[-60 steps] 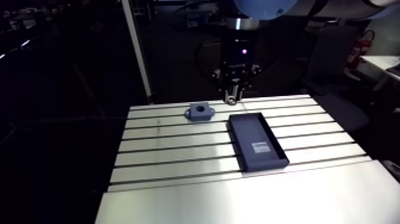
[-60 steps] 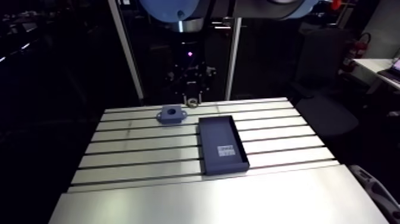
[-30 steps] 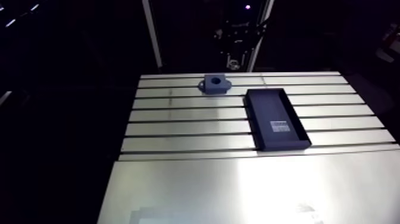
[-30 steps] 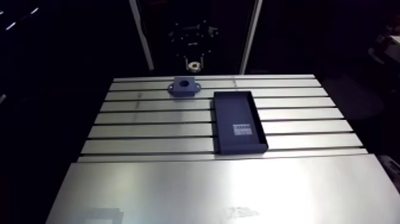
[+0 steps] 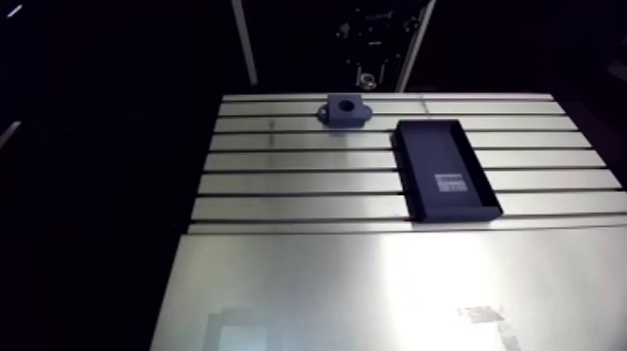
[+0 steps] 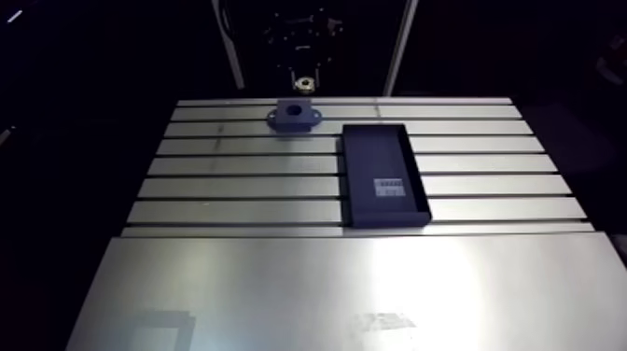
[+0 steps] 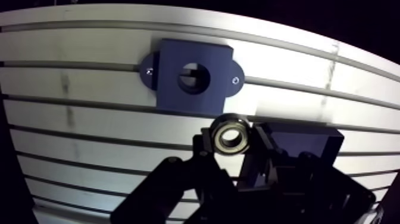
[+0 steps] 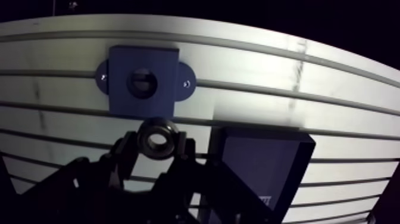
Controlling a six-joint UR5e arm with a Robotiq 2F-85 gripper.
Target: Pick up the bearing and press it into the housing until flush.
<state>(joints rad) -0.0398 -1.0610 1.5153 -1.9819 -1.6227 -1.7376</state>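
Steel-grey and ring-shaped, the bearing (image 7: 231,136) sits clamped between the two dark fingers (image 7: 205,149) of the end effector (image 7: 231,143). It is held off the counter (image 5: 308,177) and apart from the housing (image 7: 191,98). The wrist view shows this grip plainly, though the finger bases and the mechanism below them merge into one black mass. How high the bearing hangs above the slotted surface cannot be told.

The blue housing lies ahead of the fingers, flat on the counter, with its round bore facing up. A small screw (image 7: 236,80) shows in each side ear, and the inside of the bore is too dark to read. Beside the fingers, only one end of the dark tray (image 8: 262,156) shows, the rest being cut off or hidden behind the end effector.

The arm view gives what the wrist view lacks. The whole tray (image 5: 434,149) appears, lying lengthwise across several slots near the housing, with a pale label (image 5: 451,182) on its floor whose print is unreadable. A smooth plate (image 5: 373,289) is on the counter's near part. There the end effector is small and dim beyond the far edge, with its upper part cut off. Only a faint ring glints at its tip.
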